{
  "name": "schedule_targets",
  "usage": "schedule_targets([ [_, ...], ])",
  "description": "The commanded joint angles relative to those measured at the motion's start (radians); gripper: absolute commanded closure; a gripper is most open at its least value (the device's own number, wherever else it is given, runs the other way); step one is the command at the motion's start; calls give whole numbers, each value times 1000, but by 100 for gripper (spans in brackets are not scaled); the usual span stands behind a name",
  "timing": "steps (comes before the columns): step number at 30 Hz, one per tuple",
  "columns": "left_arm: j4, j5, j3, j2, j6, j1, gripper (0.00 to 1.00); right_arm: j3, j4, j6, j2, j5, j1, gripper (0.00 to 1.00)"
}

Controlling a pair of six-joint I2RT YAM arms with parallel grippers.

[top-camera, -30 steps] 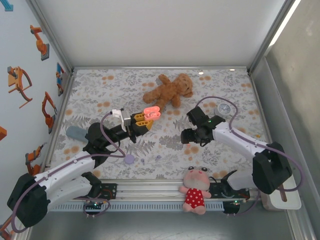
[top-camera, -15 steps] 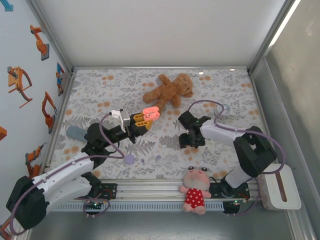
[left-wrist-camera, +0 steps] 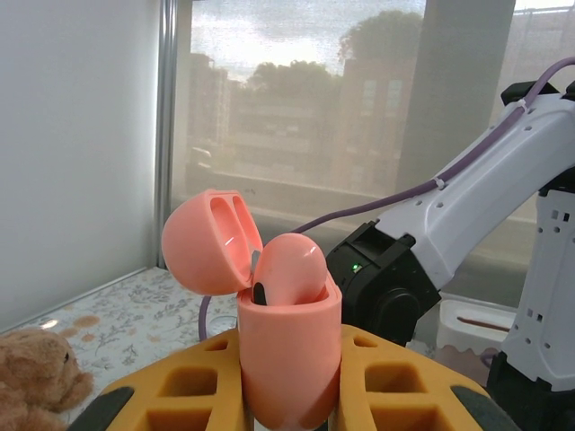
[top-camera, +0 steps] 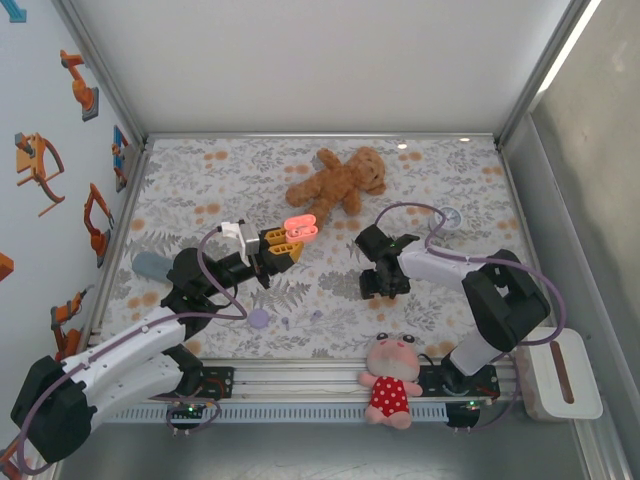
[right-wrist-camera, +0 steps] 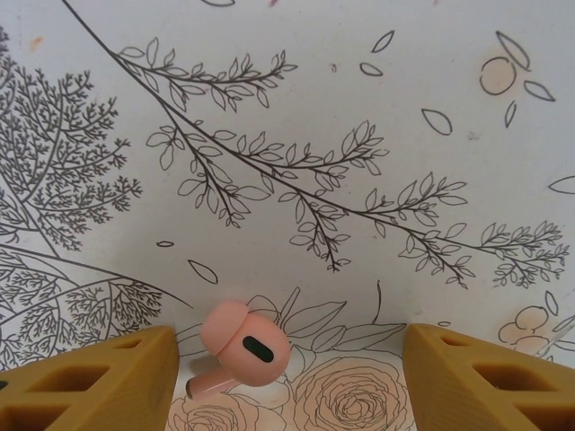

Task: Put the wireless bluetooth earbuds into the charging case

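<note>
1. My left hand (top-camera: 284, 241) is pinching the pink charging case (left-wrist-camera: 287, 350) between its yellow fingers (left-wrist-camera: 180, 395). It is pressing on the lower half and holding the case up off the table (top-camera: 200, 190).
2. The lid (left-wrist-camera: 214, 241) is hanging open toward 12 o'clock. One pink earbud (left-wrist-camera: 289, 268) is sitting in the case with its top poking out.
3. My right hand (top-camera: 380, 287) is hanging at 4 o'clock from the left hand. It is pointing down at the table with its fingers (right-wrist-camera: 99, 377) spread wide.
4. The other earbud (right-wrist-camera: 241, 348) is lying on the table between those fingers, nearer to one of them. The fingers are not squeezing it.
5. A brown teddy bear (top-camera: 338, 183) is lying at 1 o'clock from the case. A pink doll (top-camera: 390, 380) is lying at 6 o'clock from my right hand.
</note>
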Motion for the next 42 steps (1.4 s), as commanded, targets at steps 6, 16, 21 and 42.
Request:
schedule_targets([
  [6,3,-7,-9,-16,20,-5,86,-52,-47,1,-42,51,3,36],
  [16,5,-7,-9,-10,19,-6,86,-86,-71,16,-98,87,2,36],
  [21,0,-7,-10,-11,17,-7,86,-79,-74,17,-99,80,3,38],
  [42,-55,-23,-24,-85,29,-9,86,28,26,-16,-73,-94,-54,44],
])
